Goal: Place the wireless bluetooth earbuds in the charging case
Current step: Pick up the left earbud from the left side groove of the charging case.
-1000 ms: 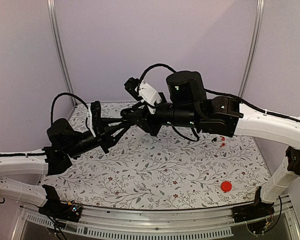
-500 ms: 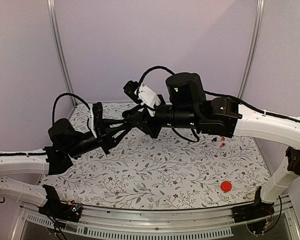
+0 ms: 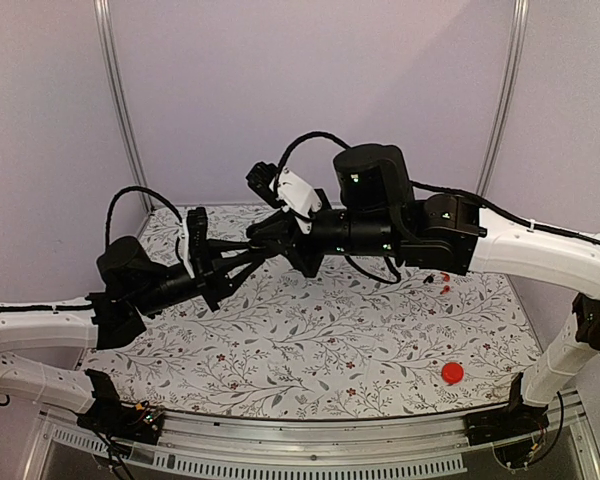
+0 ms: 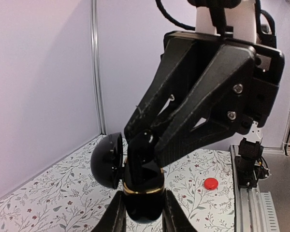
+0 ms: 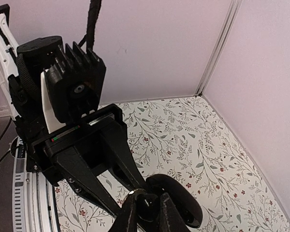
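The charging case (image 4: 144, 193) is glossy black with a gold band. It is held up above the table, with my left gripper (image 4: 144, 215) shut on its lower half. Its round lid (image 4: 106, 159) hangs open to the left. My right gripper (image 4: 150, 140) comes in from above and right, and a black earbud (image 4: 142, 150) at its tips stands in the case's mouth. In the right wrist view that gripper (image 5: 147, 215) is shut on the earbud (image 5: 147, 207), with the lid (image 5: 186, 203) just beyond. From above, both grippers meet at the case (image 3: 252, 243).
A flat red disc (image 3: 452, 373) lies near the table's front right, also in the left wrist view as the red disc (image 4: 211, 183). Two tiny red bits (image 3: 445, 283) sit at the right, under the right arm. Walls close off the back and sides, and a metal rail (image 3: 310, 455) runs along the front.
My right gripper's fingers have closed in on the earbud at the case's mouth. Both arms have shifted only slightly, and the left still holds the case.
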You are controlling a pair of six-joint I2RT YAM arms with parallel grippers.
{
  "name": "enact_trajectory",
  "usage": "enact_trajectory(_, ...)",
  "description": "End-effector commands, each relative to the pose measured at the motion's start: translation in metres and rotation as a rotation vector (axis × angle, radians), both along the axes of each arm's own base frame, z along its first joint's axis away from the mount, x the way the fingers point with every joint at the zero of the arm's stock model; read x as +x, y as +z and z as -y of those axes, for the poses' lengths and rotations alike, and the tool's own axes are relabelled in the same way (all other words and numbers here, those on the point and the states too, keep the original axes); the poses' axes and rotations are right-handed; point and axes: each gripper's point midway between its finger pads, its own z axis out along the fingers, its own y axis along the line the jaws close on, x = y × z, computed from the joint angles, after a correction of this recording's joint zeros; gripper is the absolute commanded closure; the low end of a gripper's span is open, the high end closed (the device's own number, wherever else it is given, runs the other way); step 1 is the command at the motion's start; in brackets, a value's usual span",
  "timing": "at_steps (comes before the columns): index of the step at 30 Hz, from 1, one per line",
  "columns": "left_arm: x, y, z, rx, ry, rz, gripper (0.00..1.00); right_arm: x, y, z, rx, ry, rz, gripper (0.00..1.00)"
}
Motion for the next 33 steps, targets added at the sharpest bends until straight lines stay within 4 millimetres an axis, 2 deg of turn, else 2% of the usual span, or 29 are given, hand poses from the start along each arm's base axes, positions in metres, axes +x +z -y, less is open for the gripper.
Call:
enact_trajectory(1, -0.017, 0.01, 0.009, 0.027, -0.068, 0.07, 0.79, -0.005, 0.013, 0.007, -0.005, 0.03, 0.024, 0.86)
enact_trajectory(17, -0.024, 0.012, 0.009, 0.038, -0.07, 0.101, 0.8, -0.01, -0.008, 0.017, -0.12, 0.056, 0.028, 0.93)
enact_trajectory(20, -0.027, 0.014, 0.006, 0.015, -0.072, 0.113, 0.8, -0.012, -0.004, 0.02, -0.092, 0.056, 0.04, 0.93)
enact_trajectory(26, -0.036, 0.014, 0.01, 0.006, -0.13, 0.117, 0.8, -0.029, 0.016, 0.027, -0.004, 0.138, 0.088, 0.93)
enact_trajectory(33, -0.041, 0.017, 0.01, 0.002, -0.153, 0.129, 0.8, -0.032, 0.013, 0.022, -0.021, 0.165, 0.098, 0.95)
